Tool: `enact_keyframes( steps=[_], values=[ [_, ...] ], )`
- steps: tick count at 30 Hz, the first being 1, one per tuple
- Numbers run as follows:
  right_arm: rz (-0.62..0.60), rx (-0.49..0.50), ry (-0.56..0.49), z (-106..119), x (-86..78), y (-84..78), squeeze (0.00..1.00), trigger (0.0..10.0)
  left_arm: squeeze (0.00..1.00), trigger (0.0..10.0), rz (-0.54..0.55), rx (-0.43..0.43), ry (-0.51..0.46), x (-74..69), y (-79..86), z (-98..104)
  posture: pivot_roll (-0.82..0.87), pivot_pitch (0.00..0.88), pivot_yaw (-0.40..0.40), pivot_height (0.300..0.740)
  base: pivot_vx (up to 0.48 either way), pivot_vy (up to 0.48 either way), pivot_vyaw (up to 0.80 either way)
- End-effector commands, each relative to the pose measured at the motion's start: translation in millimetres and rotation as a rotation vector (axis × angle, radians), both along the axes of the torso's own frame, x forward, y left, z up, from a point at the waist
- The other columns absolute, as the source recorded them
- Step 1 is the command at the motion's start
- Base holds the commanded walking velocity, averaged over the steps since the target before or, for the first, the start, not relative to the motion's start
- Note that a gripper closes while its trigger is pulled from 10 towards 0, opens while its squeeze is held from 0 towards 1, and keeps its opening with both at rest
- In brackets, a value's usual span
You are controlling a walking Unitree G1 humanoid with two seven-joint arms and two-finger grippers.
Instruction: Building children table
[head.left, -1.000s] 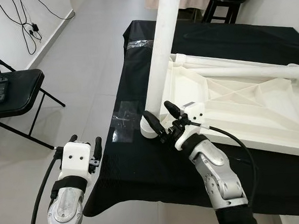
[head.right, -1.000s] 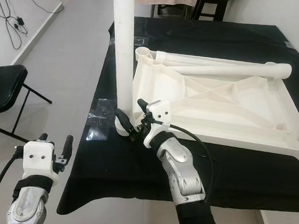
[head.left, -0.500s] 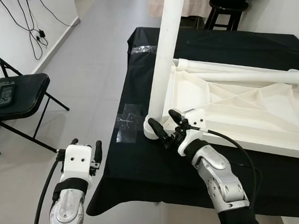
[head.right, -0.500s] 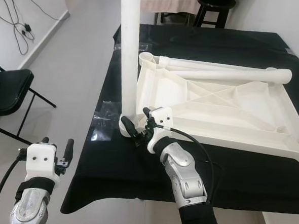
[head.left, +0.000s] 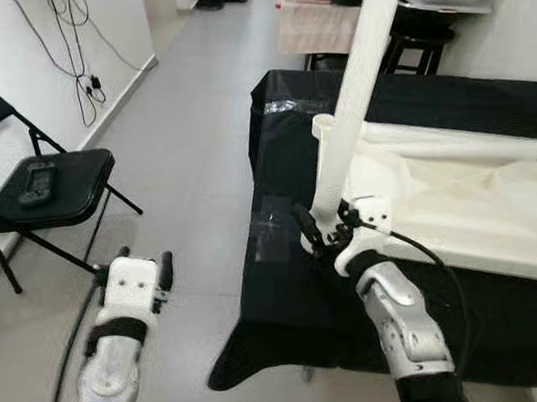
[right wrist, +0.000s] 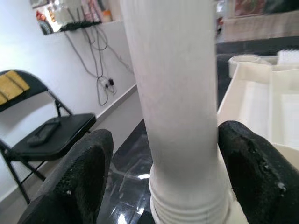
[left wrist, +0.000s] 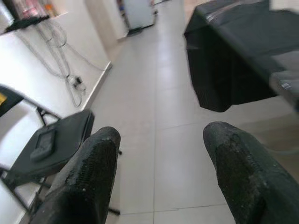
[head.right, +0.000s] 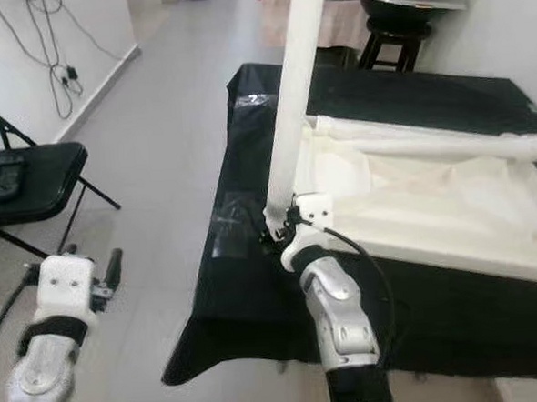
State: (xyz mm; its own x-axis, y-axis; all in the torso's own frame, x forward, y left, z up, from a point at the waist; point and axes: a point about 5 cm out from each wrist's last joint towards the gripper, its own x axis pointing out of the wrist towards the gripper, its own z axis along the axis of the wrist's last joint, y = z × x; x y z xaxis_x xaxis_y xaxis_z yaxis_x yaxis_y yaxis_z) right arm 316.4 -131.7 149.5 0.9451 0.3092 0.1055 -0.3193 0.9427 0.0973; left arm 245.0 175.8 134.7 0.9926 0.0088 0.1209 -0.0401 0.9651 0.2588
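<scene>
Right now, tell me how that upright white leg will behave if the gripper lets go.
The leg is tall and narrow but standing upright in the tabletop's corner socket, so it should stay up. It looks like stiff, hollow plastic, probably light. The right gripper's open fingers bracket its base without clamping it.

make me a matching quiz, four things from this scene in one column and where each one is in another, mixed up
Things:
1. white table leg
2. remote control
3. left claw
4. upside-down white tabletop

Places:
A. on the black folding chair's seat
B. over the tiled floor, holding nothing
C. flat on the black tablecloth
D. upright between the right claw's fingers

Pairs: 1-D, 2-A, 3-B, 4-C
</scene>
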Motion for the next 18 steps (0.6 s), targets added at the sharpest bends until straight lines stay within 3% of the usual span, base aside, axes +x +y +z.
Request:
enact_keyframes(
  steps=[1, 11, 18],
  values=[
    [0.014, 0.007, 0.006, -2.2, -0.7, 4.3, 0.0, 10.0, 0.0, 10.0, -0.001, 0.008, 0.007, 0.0, 0.9, -2.2, 0.15, 0.115, -0.033, 0.74, 0.0, 0.0, -0.8],
    [0.002, -0.005, -0.012, 2.1, 2.3, 3.9, 0.0, 10.0, 0.0, 10.0, -0.004, 0.009, 0.009, 1.0, 0.9, -2.3, 0.14, 0.12, -0.032, 0.74, 0.0, 0.0, -0.8],
    [0.063, -0.045, -0.043, 8.5, 9.4, 9.9, 0.0, 10.0, 0.0, 10.0, -0.009, 0.009, 0.01, 2.1, -0.8, -1.6, 0.14, 0.129, -0.03, 0.74, 0.0, 0.0, 0.0]
  ],
)
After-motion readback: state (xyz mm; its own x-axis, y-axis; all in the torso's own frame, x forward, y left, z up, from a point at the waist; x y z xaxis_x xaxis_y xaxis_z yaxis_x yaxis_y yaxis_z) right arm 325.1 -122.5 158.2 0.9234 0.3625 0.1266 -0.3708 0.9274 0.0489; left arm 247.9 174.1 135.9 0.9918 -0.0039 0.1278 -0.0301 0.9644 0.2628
